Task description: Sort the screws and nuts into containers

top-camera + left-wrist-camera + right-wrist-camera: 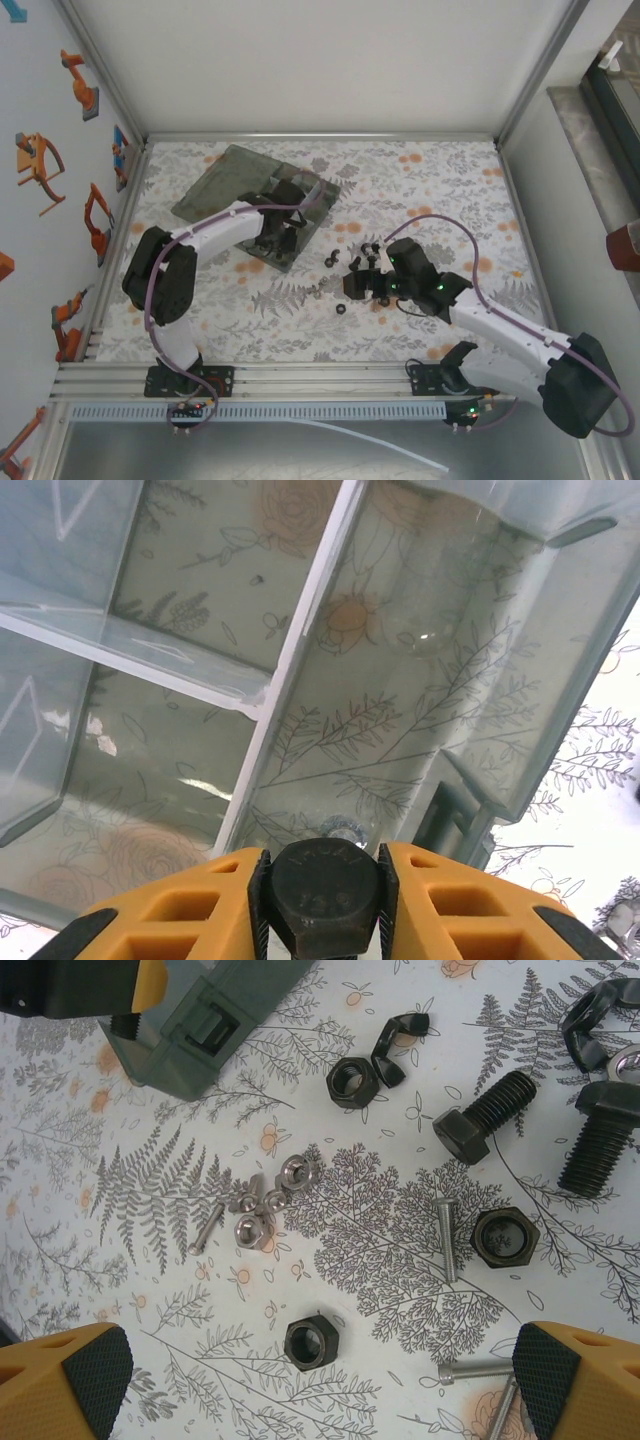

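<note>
While the left gripper (322, 868) hangs over an organiser compartment (400, 730), its orange fingers (170, 910) pinch a black hex bolt (322, 895) by the head. The right gripper (322, 1385) gapes wide, holding nothing. A black hex nut (312, 1341) lies between its pads (75, 1380), with loose bolts (485, 1118) toward one o'clock.

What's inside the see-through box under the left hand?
Mostly nothing: the flowery cloth shows through the floor of the box. One small shiny piece lies in the compartment ahead of the left hand. The black bolt it grips and its orange fingers cover the nearest part.
</note>
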Tool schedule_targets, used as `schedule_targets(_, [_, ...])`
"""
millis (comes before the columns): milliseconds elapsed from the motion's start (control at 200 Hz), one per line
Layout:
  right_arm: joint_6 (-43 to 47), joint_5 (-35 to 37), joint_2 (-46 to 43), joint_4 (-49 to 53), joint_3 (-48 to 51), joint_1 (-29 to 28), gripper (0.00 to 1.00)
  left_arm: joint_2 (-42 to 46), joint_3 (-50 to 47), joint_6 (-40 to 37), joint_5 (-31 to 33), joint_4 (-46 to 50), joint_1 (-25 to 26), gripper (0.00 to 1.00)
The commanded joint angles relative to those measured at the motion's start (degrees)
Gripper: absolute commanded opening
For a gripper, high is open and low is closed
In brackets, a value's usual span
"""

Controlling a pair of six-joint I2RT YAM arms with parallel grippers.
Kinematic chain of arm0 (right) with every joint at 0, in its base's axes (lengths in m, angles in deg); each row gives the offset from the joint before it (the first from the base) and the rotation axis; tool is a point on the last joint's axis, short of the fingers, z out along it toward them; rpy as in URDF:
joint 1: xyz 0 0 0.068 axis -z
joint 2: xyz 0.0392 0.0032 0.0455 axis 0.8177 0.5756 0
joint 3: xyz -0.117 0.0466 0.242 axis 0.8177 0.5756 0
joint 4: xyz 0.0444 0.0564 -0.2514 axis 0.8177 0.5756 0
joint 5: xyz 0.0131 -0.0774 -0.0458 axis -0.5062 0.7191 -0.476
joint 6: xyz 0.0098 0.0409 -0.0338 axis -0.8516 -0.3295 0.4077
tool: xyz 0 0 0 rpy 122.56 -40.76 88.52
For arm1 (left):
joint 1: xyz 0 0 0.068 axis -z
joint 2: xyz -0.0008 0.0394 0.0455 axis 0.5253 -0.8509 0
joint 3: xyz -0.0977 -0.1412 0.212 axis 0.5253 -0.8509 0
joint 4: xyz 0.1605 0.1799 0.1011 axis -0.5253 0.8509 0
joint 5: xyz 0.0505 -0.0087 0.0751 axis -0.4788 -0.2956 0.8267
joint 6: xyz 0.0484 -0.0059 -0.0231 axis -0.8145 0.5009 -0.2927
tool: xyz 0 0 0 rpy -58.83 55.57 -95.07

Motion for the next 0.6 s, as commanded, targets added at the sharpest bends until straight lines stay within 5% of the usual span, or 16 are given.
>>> schedule_targets(0, [-0.48, 1.14, -2.64, 0.93, 0.11, 0.30, 0.99, 3.80, 1.10, -1.41, 1.03, -0.60, 0.17, 0.31])
schedule_targets(401, [-0.72, 1.94, -8.06, 3.59, 2.38, 0.30, 0.99, 3.57, 2.01, -1.23, 2.15, 0.23, 0.57, 0.39])
schedule_targets(596, [-1.41, 2.30, -8.32, 3.43, 3.91, 0.30, 0.99, 7.06, 2.23, -1.19, 0.48, -0.43, 6.37, 0.44])
